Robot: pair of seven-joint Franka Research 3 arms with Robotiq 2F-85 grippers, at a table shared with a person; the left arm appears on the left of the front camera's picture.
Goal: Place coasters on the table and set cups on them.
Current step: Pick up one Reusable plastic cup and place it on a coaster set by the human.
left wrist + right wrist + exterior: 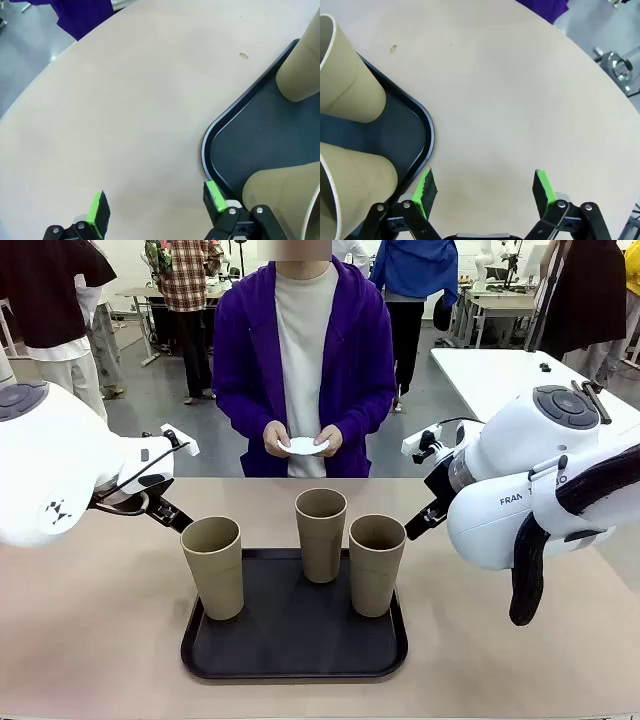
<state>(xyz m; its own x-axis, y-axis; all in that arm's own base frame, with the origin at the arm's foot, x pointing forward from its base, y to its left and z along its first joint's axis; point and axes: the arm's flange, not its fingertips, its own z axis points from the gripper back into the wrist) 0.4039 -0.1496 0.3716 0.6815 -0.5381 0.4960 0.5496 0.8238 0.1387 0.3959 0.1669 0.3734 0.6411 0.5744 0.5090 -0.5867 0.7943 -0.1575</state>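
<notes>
Coasters rest in the person's hands, just past the far edge of the table. Three cups stand upright on a black tray by the tabletop's near edge. The left gripper hangs over bare tabletop beside the tray's left edge, jaws wide apart and empty. The right gripper hangs beside the tray's right edge, equally wide and empty.
</notes>
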